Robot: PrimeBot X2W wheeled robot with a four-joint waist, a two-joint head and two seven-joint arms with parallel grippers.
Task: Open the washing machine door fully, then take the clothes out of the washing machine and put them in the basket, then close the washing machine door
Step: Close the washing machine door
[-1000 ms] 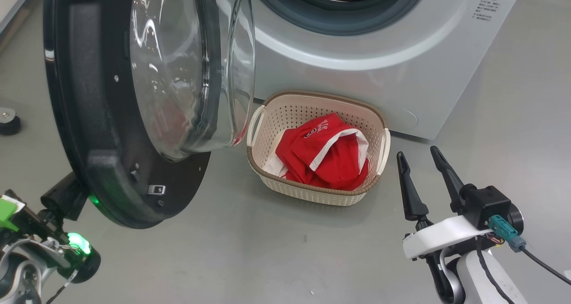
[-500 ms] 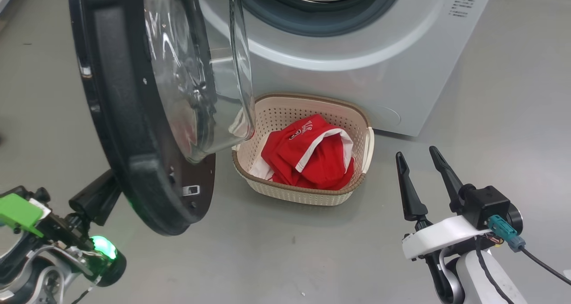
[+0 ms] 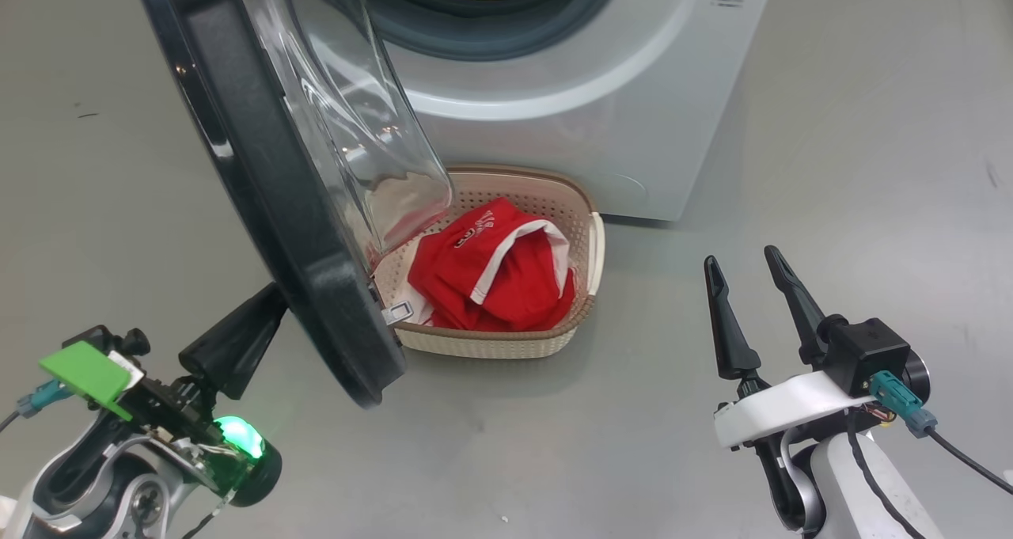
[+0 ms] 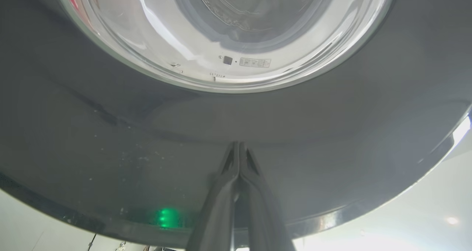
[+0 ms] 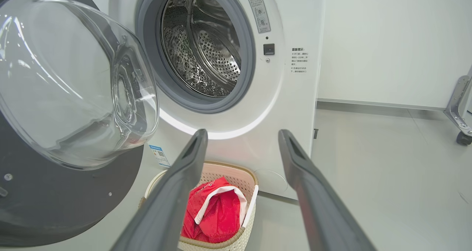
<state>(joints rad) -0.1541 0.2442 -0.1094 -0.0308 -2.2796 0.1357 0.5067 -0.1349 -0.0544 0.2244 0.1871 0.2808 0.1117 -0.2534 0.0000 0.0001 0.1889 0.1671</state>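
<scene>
The washing machine door (image 3: 261, 167) stands partly open, its drum empty. The red clothes (image 3: 491, 278) lie in the cream basket (image 3: 491, 341) just before the white washing machine (image 3: 554, 127).

The robot's left gripper (image 3: 269, 301), low at the left of the head view, has its two dark fingers (image 4: 228, 177) pressed flat together, with a green light (image 3: 237, 436) glowing on the wrist behind. The right gripper (image 3: 741, 258), at lower right, points up with its fingers spread wide apart, above a white wrist trailing a black cable (image 3: 961, 464).
</scene>
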